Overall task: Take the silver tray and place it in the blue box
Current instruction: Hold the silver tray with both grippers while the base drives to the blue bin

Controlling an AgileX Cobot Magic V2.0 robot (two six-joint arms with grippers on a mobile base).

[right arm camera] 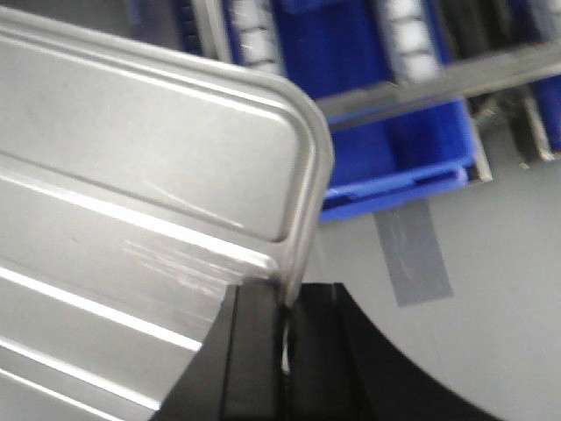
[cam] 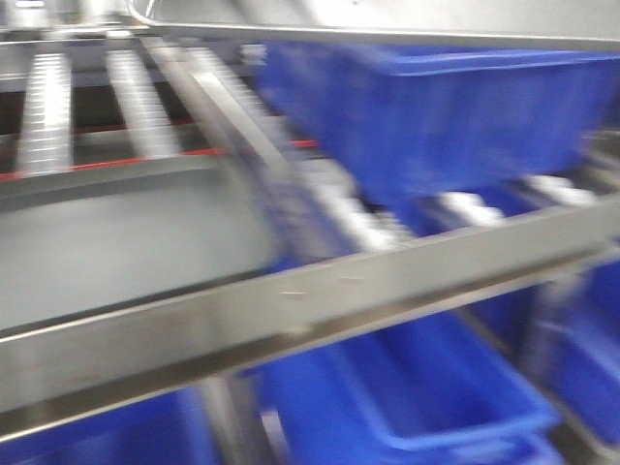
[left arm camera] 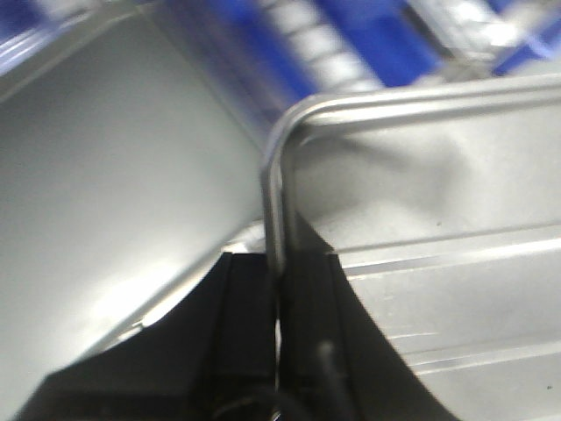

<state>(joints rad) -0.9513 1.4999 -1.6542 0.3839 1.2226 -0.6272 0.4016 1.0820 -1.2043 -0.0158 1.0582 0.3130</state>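
Right, you're looking at a steel rack with lines of pale rollers running back across its shelf, and a flat dull-grey panel on the left part of that shelf. The blue box sits on the rollers at the upper right, and more blue bins fill the level below. The front view is badly smeared, so you can't make out fine detail there.

From the front you get only a thin bright strip of the silver tray along the top edge of the picture, above the blue box. Neither set of jaws shows in it. The wrist views give you what it lacks. The left wrist shows the tray's rounded corner, raised rim and the long ridges across its floor, with a dull grey surface beside it. The right wrist shows another rounded corner, and past it a blue bin, grey floor and a patch of grey tape.

Your left jaws are pinching the tray's rim, one black finger on either side of the thin metal edge. Your right jaws are pinching the rim just below its corner the same way, black fingers on either side of it. The tray is clear of the shelf, gripped at both ends.
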